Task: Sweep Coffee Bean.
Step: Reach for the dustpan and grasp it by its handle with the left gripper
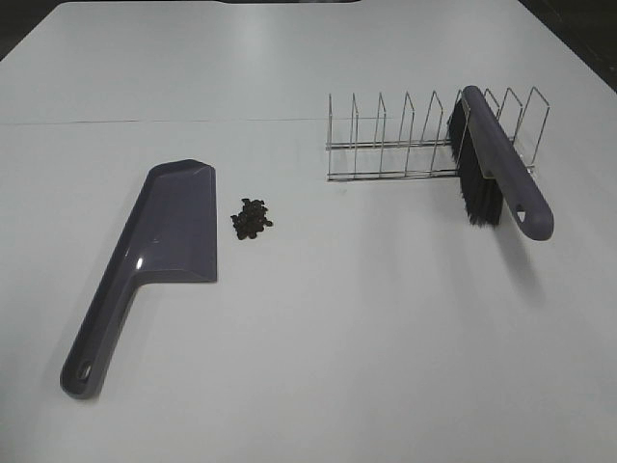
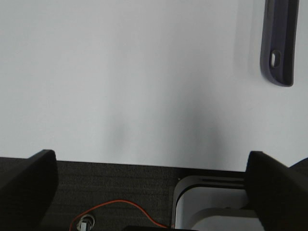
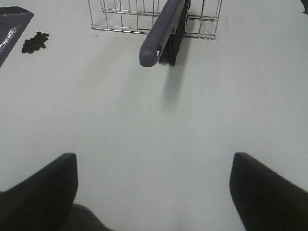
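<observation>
tabletop (image 1: 366,338): White and flat; it is carrying everything you are working with.
wire rack (image 1: 386,145): Standing at the far right and propping up the brush.
dustpan (image 1: 154,251): Lying flat at left. Its long axis is running from the handle end (image 2: 278,43), nearest you, away to the blade. The blade's long straight edge is facing right, toward the beans.
brush (image 1: 501,164): Leaning in the rack with its bristles hanging down. Its long axis is running from the rack back toward you and a little right, and the handle tip (image 3: 149,55) is pointing at the right arm and riding clear of the tabletop.
right fingers (image 3: 43,192): Spread wide and gripping nothing. The brush handle is lying straight ahead and well apart, nearly end-on to you. This arm is sitting nearer the brush, but I judge the left arm's reach for the dustpan is yours first.
left fingers (image 2: 29,187): Spread wide and gripping nothing. They are hovering at the tabletop's near edge, with the dustpan handle ahead and off to one side.
coffee bean (image 1: 252,219): One small dark heap, sitting just beside the blade's right edge and not touching it. It is lying well apart from the brush, so you are looking at a leftward sweep into the pan.
</observation>
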Action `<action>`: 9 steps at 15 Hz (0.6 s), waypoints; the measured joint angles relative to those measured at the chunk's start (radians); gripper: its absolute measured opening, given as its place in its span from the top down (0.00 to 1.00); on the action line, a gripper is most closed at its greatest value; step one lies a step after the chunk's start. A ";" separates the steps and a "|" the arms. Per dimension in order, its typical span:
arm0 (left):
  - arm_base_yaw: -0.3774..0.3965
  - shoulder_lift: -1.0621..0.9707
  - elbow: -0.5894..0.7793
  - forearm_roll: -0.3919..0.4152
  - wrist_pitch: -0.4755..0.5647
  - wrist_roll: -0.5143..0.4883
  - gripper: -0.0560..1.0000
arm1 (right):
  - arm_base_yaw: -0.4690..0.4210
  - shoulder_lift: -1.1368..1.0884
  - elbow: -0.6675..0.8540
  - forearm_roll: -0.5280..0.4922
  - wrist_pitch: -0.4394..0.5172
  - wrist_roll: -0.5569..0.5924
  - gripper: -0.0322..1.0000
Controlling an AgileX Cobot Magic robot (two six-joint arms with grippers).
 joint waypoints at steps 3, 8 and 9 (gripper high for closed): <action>0.000 0.126 -0.067 -0.010 -0.047 -0.062 0.02 | 0.000 0.000 0.000 -0.001 0.000 0.000 0.24; -0.002 0.403 -0.223 -0.076 -0.094 -0.055 0.02 | 0.000 0.000 0.000 -0.002 0.000 0.000 0.24; -0.007 0.432 -0.240 -0.089 -0.102 -0.050 0.02 | 0.000 0.000 0.000 -0.002 0.000 0.000 0.24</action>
